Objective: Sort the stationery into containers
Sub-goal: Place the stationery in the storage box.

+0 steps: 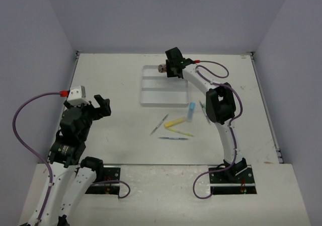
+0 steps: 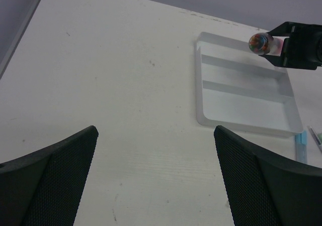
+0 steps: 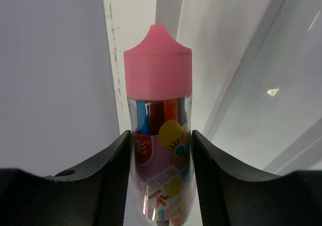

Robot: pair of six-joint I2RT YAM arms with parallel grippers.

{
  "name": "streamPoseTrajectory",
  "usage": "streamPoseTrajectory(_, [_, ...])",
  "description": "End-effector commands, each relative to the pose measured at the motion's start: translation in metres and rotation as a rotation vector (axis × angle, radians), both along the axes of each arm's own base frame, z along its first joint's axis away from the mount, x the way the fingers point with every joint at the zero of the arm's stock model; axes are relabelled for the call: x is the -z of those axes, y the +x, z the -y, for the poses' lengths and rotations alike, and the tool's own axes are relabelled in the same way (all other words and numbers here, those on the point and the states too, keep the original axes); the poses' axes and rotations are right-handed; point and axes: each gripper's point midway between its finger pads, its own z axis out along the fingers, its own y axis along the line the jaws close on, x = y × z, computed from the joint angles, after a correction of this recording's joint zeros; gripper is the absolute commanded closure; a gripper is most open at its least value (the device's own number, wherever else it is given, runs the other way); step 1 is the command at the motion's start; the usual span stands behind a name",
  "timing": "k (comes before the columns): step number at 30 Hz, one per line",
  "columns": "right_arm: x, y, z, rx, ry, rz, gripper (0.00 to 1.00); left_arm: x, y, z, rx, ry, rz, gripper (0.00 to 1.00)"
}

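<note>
- Nearest us, the left hand (image 1: 101, 106) hangs over bare desk (image 1: 115, 80) on the left with its fingers apart, holding nothing. It is well apart from everything else.
- At mid-desk lie the loose pieces: a slanted pen (image 1: 159, 125), a yellow highlighter (image 1: 175, 122), a blue highlighter (image 1: 191, 110) and a flat pen (image 1: 173, 138). The right arm reaches out over the right end of this group.
- Beyond them is the tray (image 1: 161, 92). Its three long compartments run left to right, and we see nothing in them.
- Farthest out, the right hand (image 3: 162, 155) is clamped on the pink tube (image 3: 158, 65). It holds the tube off the tray, over the far compartment near the middle of its length.
- We judge the step in hand to be the drop. The tube's length already runs roughly along the compartment. We would keep it that way, lower it until it is just above the floor, then part the fingers.
- The round body may roll, so a low release matters.
- The cap end points toward the tray's right wall.
- The desk's far edge and the back wall lie just behind the tray. The open room is to the left and toward us.
</note>
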Motion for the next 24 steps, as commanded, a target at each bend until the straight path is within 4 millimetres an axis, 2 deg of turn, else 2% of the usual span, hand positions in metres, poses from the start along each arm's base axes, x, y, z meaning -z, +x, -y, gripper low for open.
streamPoseTrajectory(1, [-0.009,0.003,0.009,0.054,0.060,0.001,0.97,-0.006,0.005,-0.001,-0.001,0.003,0.028,0.00])
streamPoseTrajectory(5, [0.001,0.005,0.009,0.041,0.088,-0.030,0.94,-0.007,0.004,-0.001,-0.004,0.002,0.033,0.00])
streamPoseTrajectory(10, [0.000,0.017,0.010,0.009,0.091,-0.019,0.94,-0.008,0.004,-0.002,-0.007,0.001,0.036,0.00])
streamPoseTrajectory(14, [0.004,0.021,0.007,-0.020,0.102,-0.030,0.88,-0.008,0.003,-0.001,-0.004,0.001,0.037,0.00])
streamPoseTrajectory(19, [0.001,0.022,0.008,-0.036,0.097,-0.025,0.60,-0.008,0.003,-0.004,-0.021,0.004,0.037,0.00])
streamPoseTrajectory(24, [-0.012,0.025,0.005,-0.076,0.077,0.005,0.43,-0.007,0.003,-0.005,-0.022,0.005,0.032,0.00])
